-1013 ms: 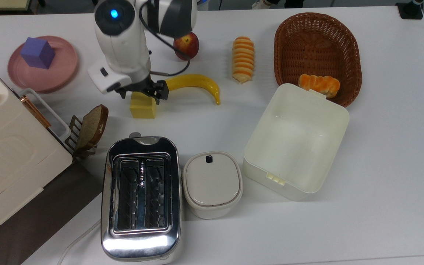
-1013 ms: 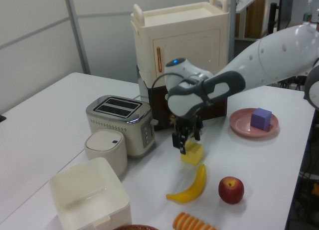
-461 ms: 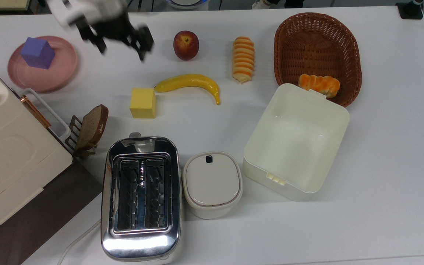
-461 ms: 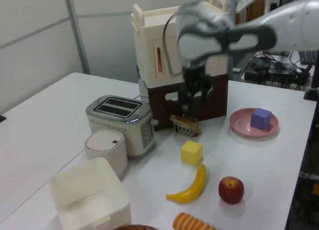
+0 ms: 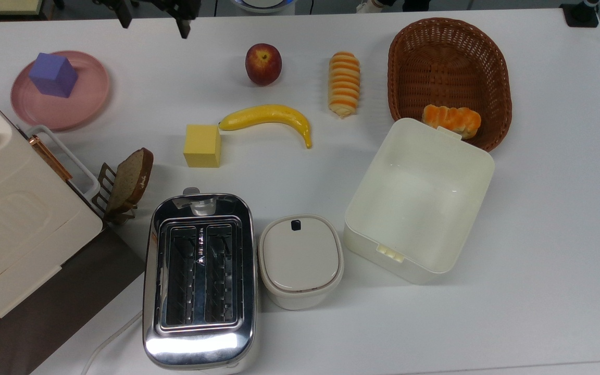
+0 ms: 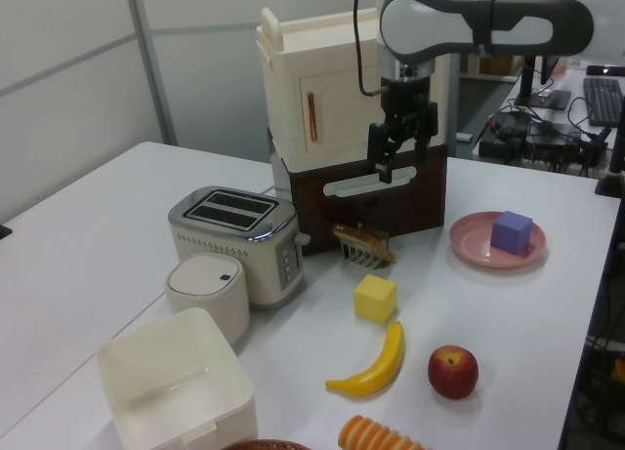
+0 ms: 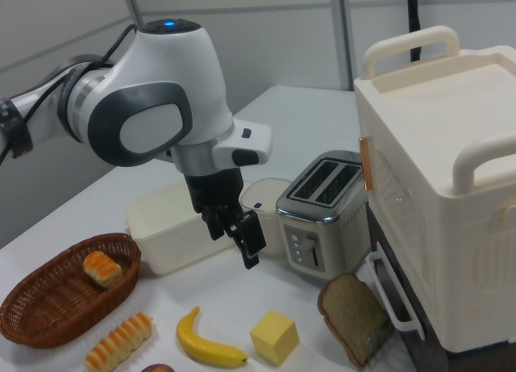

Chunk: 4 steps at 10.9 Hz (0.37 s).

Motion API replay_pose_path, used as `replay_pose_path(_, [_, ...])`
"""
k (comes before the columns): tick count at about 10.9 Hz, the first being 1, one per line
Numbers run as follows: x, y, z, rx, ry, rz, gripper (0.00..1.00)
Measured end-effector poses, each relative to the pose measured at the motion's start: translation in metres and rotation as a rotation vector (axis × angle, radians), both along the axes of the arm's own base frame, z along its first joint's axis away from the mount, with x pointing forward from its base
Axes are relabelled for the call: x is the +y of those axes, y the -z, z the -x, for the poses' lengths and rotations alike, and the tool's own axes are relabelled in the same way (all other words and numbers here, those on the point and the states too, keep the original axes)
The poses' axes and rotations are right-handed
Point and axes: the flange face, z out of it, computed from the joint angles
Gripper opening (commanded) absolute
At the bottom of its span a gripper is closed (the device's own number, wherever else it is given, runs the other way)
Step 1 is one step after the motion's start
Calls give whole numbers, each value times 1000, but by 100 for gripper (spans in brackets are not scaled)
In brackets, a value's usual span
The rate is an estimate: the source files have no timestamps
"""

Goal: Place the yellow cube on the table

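The yellow cube (image 5: 202,146) rests flat on the white table (image 5: 539,208), just to the top view's left of the banana's tip. It also shows in the left view (image 6: 375,298) and the right view (image 7: 274,336). My gripper (image 5: 152,22) is at the top view's upper edge, far from the cube. In the left view the gripper (image 6: 398,165) hangs high above the table in front of the cream cabinet. The gripper (image 7: 234,241) is open in the right view, with nothing between its fingers.
A banana (image 5: 269,115), a peach (image 5: 263,63) and a striped roll (image 5: 344,83) lie beyond the cube. The pink plate (image 5: 89,104) bears a purple cube (image 5: 52,74). A bread slice (image 5: 130,179), toaster (image 5: 198,281), lidded canister (image 5: 300,260), open cream box (image 5: 420,200), basket (image 5: 448,73) and cabinet (image 5: 13,219) surround it.
Several seconds ago my gripper stood around the yellow cube on the table. It has since lifted off empty and moved up toward the top view's upper left. The cube stayed put.
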Motion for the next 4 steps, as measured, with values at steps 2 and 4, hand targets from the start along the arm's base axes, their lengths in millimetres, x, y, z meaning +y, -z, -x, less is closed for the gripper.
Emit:
replay_pose_path(2, [1, 9, -4, 15, -1, 0, 100])
replay_pose_path(4, [0, 12, -5, 22, 1, 0, 100])
